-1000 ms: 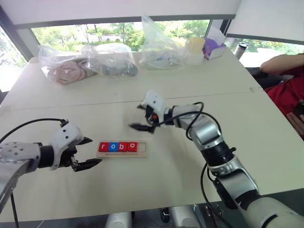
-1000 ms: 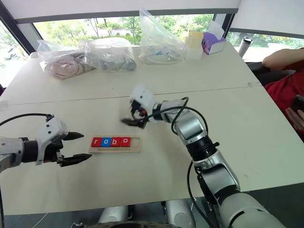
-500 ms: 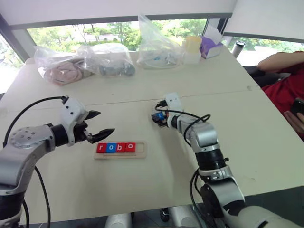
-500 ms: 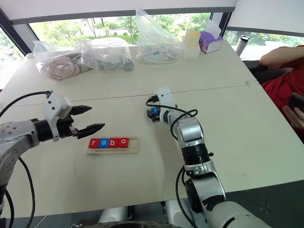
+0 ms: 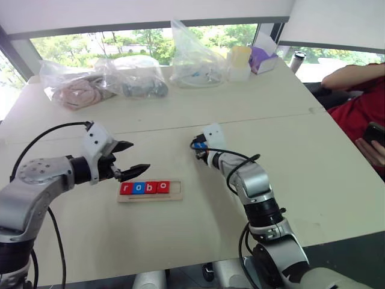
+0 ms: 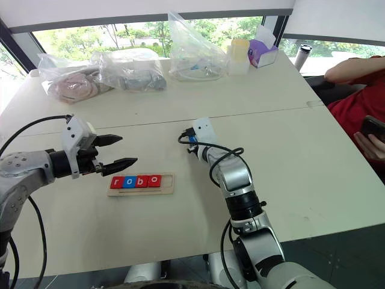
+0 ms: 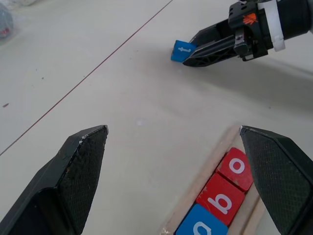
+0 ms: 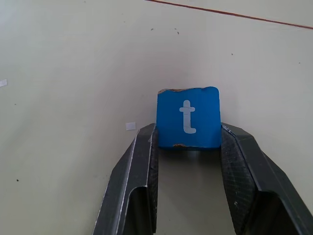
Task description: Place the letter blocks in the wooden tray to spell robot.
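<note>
Blue "t" block [image 8: 188, 118] now clamped betw. R gripper [image 8: 188, 142] fingers, lying on the table [image 5: 289, 150] well behind the wooden tray and a little right of its right end. Half a sec ago R jaws were wide apart; they've closed since. L gripper [image 7: 173, 139] hovers spread wide over the tray. Tray holds r-o-b-o [image 5: 144, 188], last slot free. Est.: lift t and seat it there, then done.

The left gripper [image 5: 136, 158] hovers with its two black fingers [image 7: 80, 166] spread wide, the forearm reaching in from the left and pointing slightly downward. The right arm stretches forward, wrist bent down, and the right gripper [image 8: 188, 142] has its fingers closed on the blue block [image 8: 188, 117], apparently low at the surface [image 8: 73, 63].
</note>
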